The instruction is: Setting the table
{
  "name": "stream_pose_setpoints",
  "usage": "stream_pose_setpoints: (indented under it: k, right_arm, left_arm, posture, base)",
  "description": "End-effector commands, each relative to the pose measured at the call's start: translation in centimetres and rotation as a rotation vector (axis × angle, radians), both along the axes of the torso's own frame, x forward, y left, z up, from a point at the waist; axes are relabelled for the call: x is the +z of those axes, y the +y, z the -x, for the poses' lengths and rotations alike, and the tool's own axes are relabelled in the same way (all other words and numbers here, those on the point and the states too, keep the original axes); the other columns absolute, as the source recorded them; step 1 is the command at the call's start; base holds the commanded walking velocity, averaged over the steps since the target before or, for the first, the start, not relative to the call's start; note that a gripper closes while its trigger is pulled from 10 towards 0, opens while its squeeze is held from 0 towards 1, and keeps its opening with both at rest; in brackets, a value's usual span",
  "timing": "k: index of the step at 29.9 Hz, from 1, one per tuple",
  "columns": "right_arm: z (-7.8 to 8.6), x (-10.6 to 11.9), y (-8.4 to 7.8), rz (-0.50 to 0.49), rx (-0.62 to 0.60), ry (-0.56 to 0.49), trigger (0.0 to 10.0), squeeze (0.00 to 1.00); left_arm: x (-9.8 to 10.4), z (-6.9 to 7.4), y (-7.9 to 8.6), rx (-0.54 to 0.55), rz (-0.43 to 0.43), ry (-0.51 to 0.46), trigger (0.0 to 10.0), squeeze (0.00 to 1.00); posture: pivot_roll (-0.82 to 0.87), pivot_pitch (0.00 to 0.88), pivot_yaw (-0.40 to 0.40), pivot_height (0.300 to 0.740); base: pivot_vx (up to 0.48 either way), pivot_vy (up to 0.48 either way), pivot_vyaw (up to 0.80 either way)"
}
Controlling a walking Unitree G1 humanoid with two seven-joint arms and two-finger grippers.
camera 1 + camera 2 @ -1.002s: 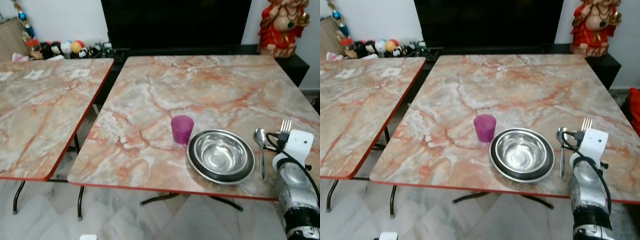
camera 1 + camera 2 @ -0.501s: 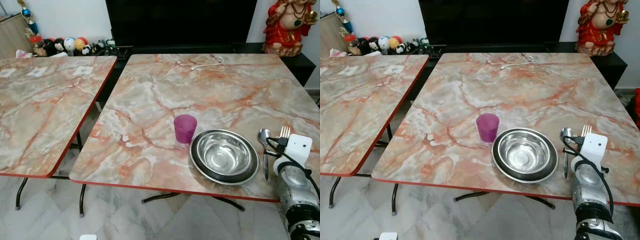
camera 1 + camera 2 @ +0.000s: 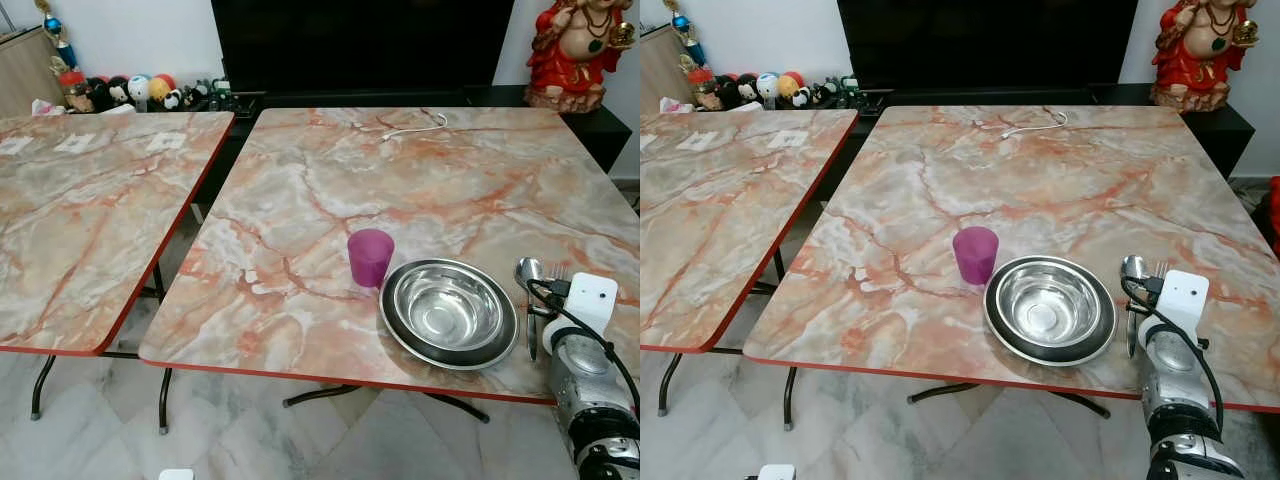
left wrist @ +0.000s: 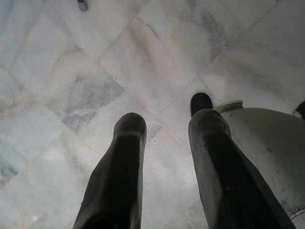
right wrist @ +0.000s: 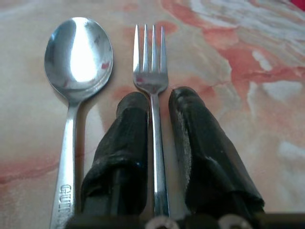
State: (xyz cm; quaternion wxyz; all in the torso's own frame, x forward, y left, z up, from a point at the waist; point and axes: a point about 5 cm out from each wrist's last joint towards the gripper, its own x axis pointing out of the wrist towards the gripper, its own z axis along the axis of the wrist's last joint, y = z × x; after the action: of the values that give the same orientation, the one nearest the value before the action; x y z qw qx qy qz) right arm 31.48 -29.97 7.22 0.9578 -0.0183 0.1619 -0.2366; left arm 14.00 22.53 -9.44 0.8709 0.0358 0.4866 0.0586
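A steel fork [image 5: 151, 81] lies flat on the marble table [image 3: 330, 200], parallel to a steel spoon [image 5: 78, 52]. My right gripper [image 5: 157, 98] is open around the fork's handle, one black finger on each side, with the tines sticking out past the tips. From the head, my right wrist [image 3: 585, 310] covers most of the fork [image 3: 556, 270] near the table's front right corner. The spoon [image 3: 526, 280] lies just right of a steel bowl [image 3: 447, 312] set in a dark plate. A purple cup [image 3: 370, 257] stands at the bowl's upper left. My left gripper [image 4: 164, 119] hangs open over the tiled floor.
A second marble table [image 3: 90, 210] stands to the left across a narrow gap. A white cable [image 3: 410, 128] lies at the far edge of the main table. Behind are a black TV unit [image 3: 360, 45], a red statue [image 3: 578, 50] and small toys [image 3: 120, 92].
The right gripper has moved down at the fork; my wrist now covers more of its tines. The camera shifted slightly between the earliest frame and now.
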Motion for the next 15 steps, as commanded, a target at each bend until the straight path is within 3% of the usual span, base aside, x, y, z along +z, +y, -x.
stream_pose_setpoints:
  k: [1, 6, 11, 15]
  right_arm:
    - [-0.4, 0.6, -0.2, 0.022, 0.003, -0.014, 10.0, 0.0]
    - [-0.4, 1.0, -0.3, 0.046, -0.007, -0.034, 10.0, 0.0]
    - [-1.0, 4.4, 0.7, 0.085, 0.043, -0.324, 10.0, 0.0]
    - [-0.5, 5.8, 1.5, 0.102, 0.069, -0.424, 10.0, 0.0]
  left_arm:
    - [0.0, 0.3, 0.4, -0.006, -0.007, 0.016, 10.0, 0.0]
    - [-0.1, 0.4, 0.4, -0.003, -0.005, 0.016, 10.0, 0.0]
    - [-0.1, 0.4, 0.5, 0.0, -0.007, 0.016, 10.0, 0.0]
    - [0.0, 0.4, 0.6, 0.004, -0.008, 0.013, 10.0, 0.0]
  posture:
    - [-0.08, 0.001, 0.064, 0.74]
    - [-0.08, 0.0, 0.06, 0.74]
    - [-0.07, 0.0, 0.06, 0.74]
    - [-0.07, 0.0, 0.058, 0.74]
  base:
    - [0.0, 0.0, 0.0]
    - [0.0, 0.0, 0.0]
    - [0.0, 0.0, 0.0]
    - [0.0, 0.0, 0.0]
